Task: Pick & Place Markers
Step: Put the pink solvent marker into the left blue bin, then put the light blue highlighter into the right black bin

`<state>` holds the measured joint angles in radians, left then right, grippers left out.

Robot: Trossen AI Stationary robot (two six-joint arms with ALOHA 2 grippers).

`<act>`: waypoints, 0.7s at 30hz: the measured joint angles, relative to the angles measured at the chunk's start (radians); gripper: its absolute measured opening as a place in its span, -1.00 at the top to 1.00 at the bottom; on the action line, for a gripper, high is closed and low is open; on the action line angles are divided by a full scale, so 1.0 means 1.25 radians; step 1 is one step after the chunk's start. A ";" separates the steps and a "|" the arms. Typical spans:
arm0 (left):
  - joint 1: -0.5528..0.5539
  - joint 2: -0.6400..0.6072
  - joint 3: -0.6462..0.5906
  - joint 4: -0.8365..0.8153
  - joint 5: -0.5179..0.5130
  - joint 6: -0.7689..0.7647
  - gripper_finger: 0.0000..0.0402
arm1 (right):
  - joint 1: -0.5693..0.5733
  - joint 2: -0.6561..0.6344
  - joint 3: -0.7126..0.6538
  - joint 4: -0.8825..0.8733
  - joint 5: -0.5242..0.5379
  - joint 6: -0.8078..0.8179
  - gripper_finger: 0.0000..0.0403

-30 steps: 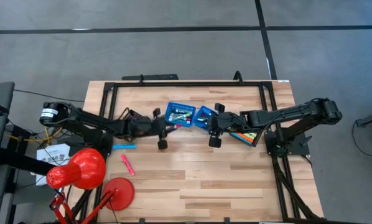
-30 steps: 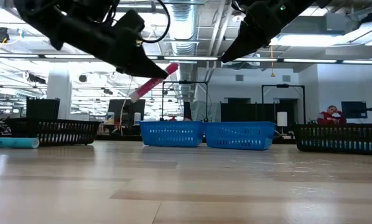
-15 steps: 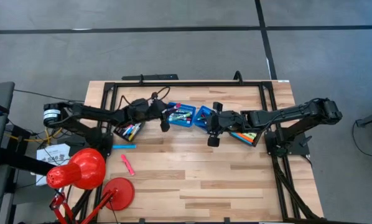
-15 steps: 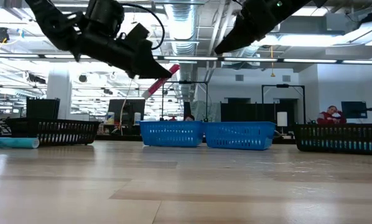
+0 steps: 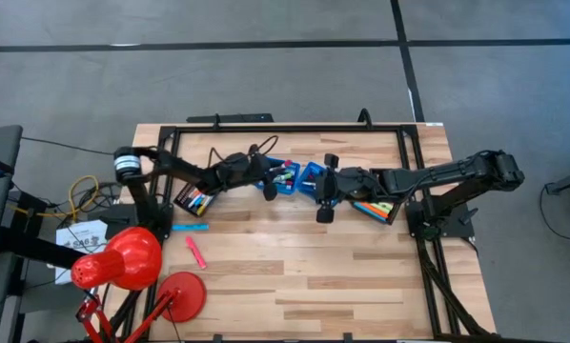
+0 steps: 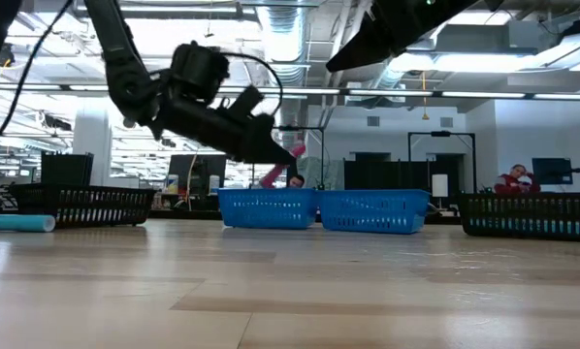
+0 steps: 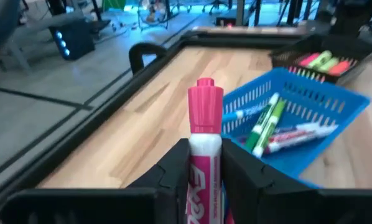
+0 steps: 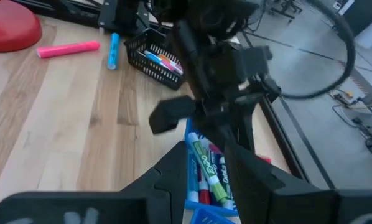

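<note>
My left gripper [image 7: 204, 163] is clenched on a pink marker [image 7: 204, 127], cap pointing ahead, and I hold it in the air by the near rim of the left blue basket [image 7: 320, 146], because that basket already holds green, red and blue markers [image 7: 268, 121] and mine looks bound for the same pile. Seen from above, the left gripper [image 5: 268, 185] sits at about nine o'clock of that basket [image 5: 287, 177], near the table's middle. The marker is a smooth plastic cylinder with a white printed barrel and a rounded pink cap; the basket is thin perforated plastic with slotted walls. My right gripper [image 5: 320, 202] hangs at roughly three o'clock of the second blue basket [image 5: 310, 175], its fingers spread apart and holding nothing, waiting. A black mesh tray [image 5: 194, 199] of markers lies at nine o'clock from the left gripper, another tray [image 5: 375, 210] at three o'clock, and two loose markers, blue [image 5: 190, 227] and pink [image 5: 195, 252], lie on the pale wooden table [image 5: 314, 276].
</note>
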<state>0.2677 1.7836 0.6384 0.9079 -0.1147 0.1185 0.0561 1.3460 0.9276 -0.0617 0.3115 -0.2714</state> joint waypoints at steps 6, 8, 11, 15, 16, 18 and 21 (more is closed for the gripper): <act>0.002 0.017 0.011 0.000 0.000 0.001 0.51 | -0.024 0.000 0.000 -0.009 0.000 0.001 0.52; 0.002 0.017 0.011 -0.001 0.000 0.000 0.46 | -0.033 0.000 0.000 -0.010 0.000 0.002 0.52; 0.002 0.016 0.011 -0.001 0.000 0.000 0.39 | -0.043 0.000 0.000 -0.010 -0.001 0.030 0.52; 0.002 0.016 0.011 -0.001 0.000 -0.002 0.31 | -0.048 0.000 0.000 -0.011 0.000 0.068 0.52; 0.002 0.016 0.011 -0.001 0.000 -0.002 0.30 | -0.048 0.000 0.000 -0.013 0.000 0.070 0.52; 0.002 0.016 0.011 -0.001 0.000 -0.002 0.30 | -0.048 0.000 0.000 -0.018 0.000 0.070 0.52; 0.002 0.016 0.011 -0.001 0.000 -0.002 0.30 | -0.048 0.000 0.000 -0.031 -0.001 0.070 0.52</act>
<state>0.2703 1.8030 0.6518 0.9065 -0.1150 0.1154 -0.0036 1.3460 0.9276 -0.1001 0.3107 -0.1837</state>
